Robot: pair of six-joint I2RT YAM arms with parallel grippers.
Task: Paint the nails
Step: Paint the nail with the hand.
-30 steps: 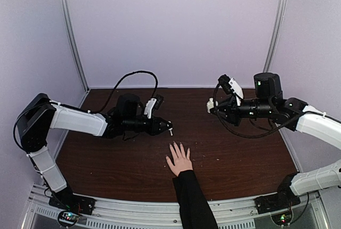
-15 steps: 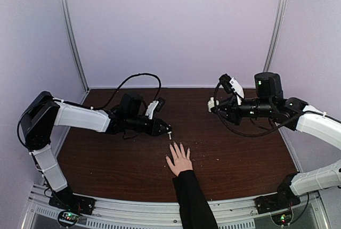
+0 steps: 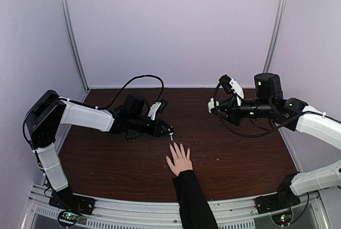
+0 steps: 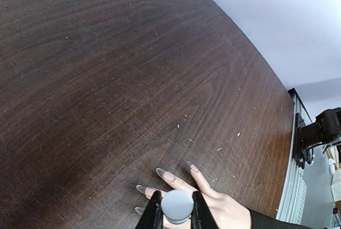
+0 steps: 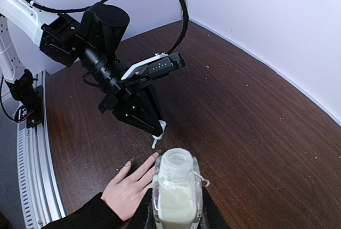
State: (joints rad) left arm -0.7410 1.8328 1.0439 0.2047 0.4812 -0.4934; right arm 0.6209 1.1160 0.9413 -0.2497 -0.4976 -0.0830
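Observation:
A light-skinned hand (image 3: 179, 160) with a black sleeve lies flat on the dark wood table, fingers spread. Its long nails (image 4: 169, 176) show in the left wrist view, and in the right wrist view (image 5: 157, 154). My left gripper (image 3: 169, 131) is shut on the white cap with its brush (image 5: 156, 136). The brush tip hangs just beyond the fingertips. In the left wrist view the cap (image 4: 177, 206) hides part of the fingers. My right gripper (image 3: 213, 105) is shut on the small clear open bottle (image 5: 176, 191) and holds it above the table at the right.
The table (image 3: 240, 154) is walled by pale panels at the back and sides. An aluminium rail (image 3: 133, 210) runs along the near edge by the arm bases. The left arm's black cable (image 3: 133, 80) loops above it.
My left gripper has moved down a little, with the brush tip still close to the fingertips. The right arm and the hand have not moved.

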